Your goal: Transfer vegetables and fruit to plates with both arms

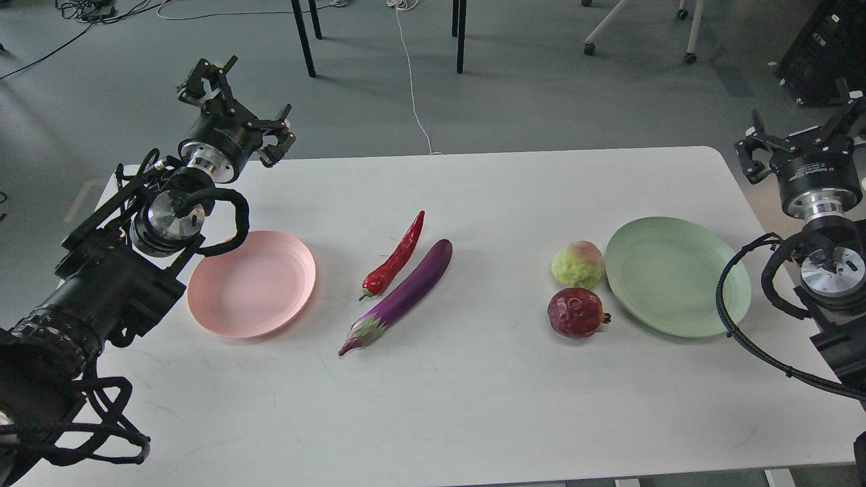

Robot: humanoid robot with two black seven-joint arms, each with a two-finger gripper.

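The pale pink plate [252, 284] lies bare at the left of the white table [473, 406]. The mint green plate [676, 274] lies bare at the right. Between them a red chili pepper [396, 260] and a long purple eggplant [402, 294] lie side by side on the tabletop. The bumpy yellow-green fruit [577, 264] touches the green plate's left rim, and the dark red pomegranate [576, 312] sits just in front of it. My left gripper [240, 106] hovers open and empty over the far left corner, behind the pink plate. My right gripper [798, 132] is open and empty past the table's right edge.
Black table and chair legs [304, 37] stand on the grey floor behind the table. A white cable [413, 88] runs toward the table's far edge. A dark equipment case [822, 47] sits at the top right. My right arm's cable loop [734, 318] overlaps the green plate's right rim.
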